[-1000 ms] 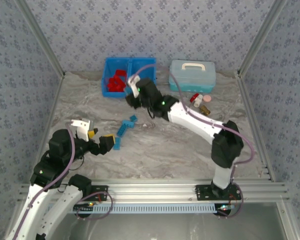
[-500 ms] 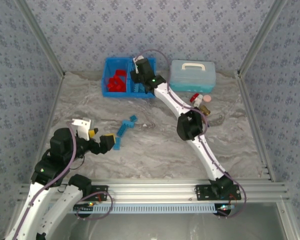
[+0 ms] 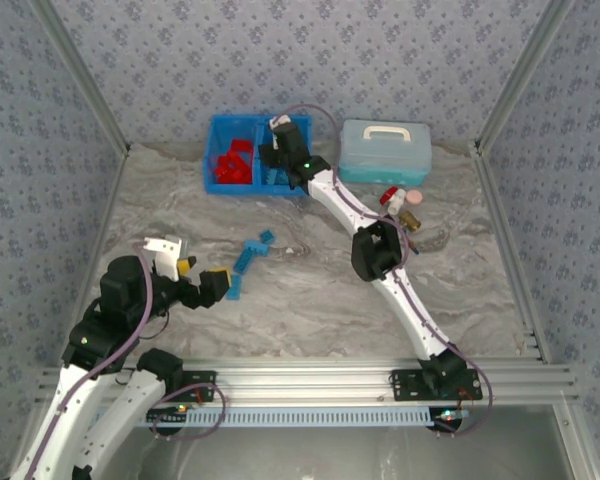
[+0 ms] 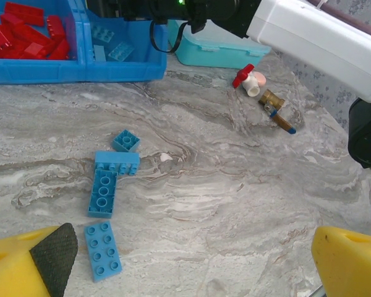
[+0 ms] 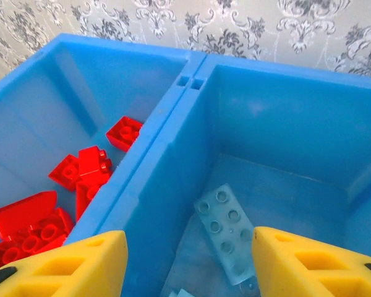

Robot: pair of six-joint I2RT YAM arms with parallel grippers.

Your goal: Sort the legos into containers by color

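moved: a second back the right arm was folded up just short of the bright blue rectangular plastic bin (image 3: pixel 216 125) with the centre divider. Now it's stretched right out and the right gripper (image 5: pixel 187 247) hangs over the bin's right compartment. The left arm and the loose bricks haven't budged.
right gripper: yellow fingers (image 5: pixel 80 263) stand apart with nothing between them. A pale blue studded plastic brick (image 5: pixel 229 229) lies flat on the compartment floor below.
left gripper: the left gripper (image 4: pixel 191 260) is spread wide and empty, high over the marbled grey tabletop (image 3: pixel 310 300) near the front left.
red legos: the bright red studded bricks (image 5: pixel 89 164) are piled in the left compartment.
blue legos: a few sit in the right compartment. Four medium blue studded bricks (image 4: pixel 103 193) are loose on the table, bunched together between the left gripper and the bin.
writing: honestly any print on the small stuff is too tiny to read.
other stuff: a pale blue translucent case with a white handle (image 3: pixel 384 150) sits just right of the bin. A small red-and-white plastic valve (image 4: pixel 250 79) and a brass fitting with a blue tip (image 4: pixel 276 110) lie in front of the case.
in the way: from the left wrist, the right arm's black and white links cross in front of the case and the bin's back edge. From the top, the right gripper covers part of the right compartment.
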